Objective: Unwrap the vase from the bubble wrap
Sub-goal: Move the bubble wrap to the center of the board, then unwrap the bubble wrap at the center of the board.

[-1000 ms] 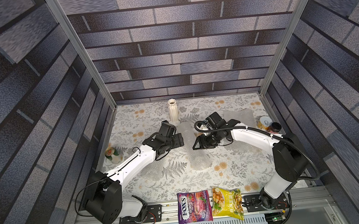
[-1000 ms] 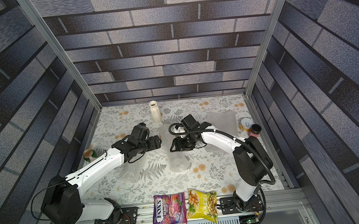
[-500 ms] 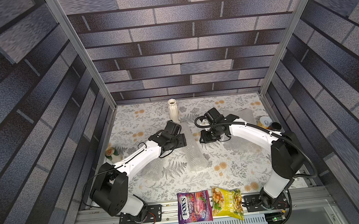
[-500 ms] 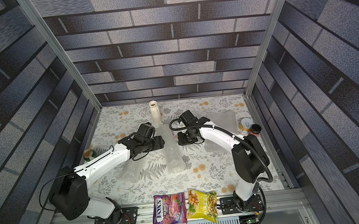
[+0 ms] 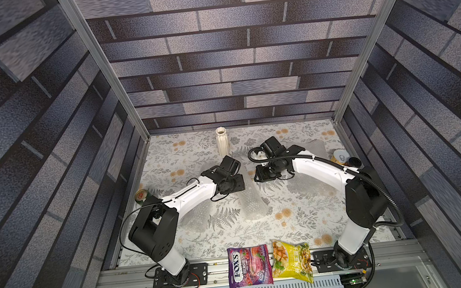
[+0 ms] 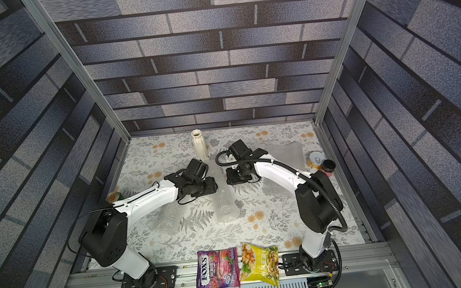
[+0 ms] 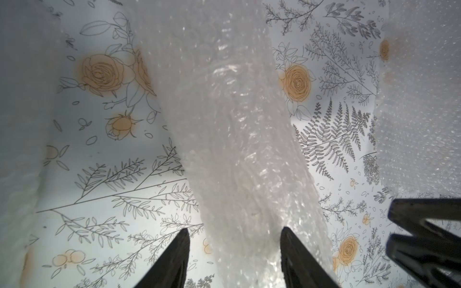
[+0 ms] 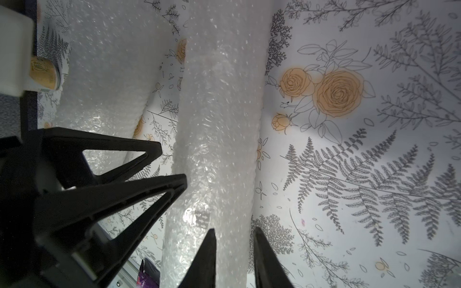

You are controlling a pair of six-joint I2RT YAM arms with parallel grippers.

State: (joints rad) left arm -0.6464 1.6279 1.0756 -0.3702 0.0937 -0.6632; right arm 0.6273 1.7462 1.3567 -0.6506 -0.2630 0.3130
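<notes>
My left hand (image 7: 234, 230) straddles the wrap roll (image 5: 253, 203) around its middle and my right hand hovers part open by its right edge, the roll's long axis running away from the vase.

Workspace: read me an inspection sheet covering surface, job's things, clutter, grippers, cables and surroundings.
Surface: floral cloth, lying flat.
Job's things: centre roll of bubble wrap; second roll partly under left arm; flat sheet at back right; bare vase upright at the back.
Clutter: sweets bag and snack bag on front rail; left can; right can beside jar.
Grippers: left gripper straddles centre roll, grip unclear; right gripper hovers part open by its edge.
Cables: hose looped over right arm; thin wire by left base.
Surroundings: brick-pattern walls, metal posts.
</notes>
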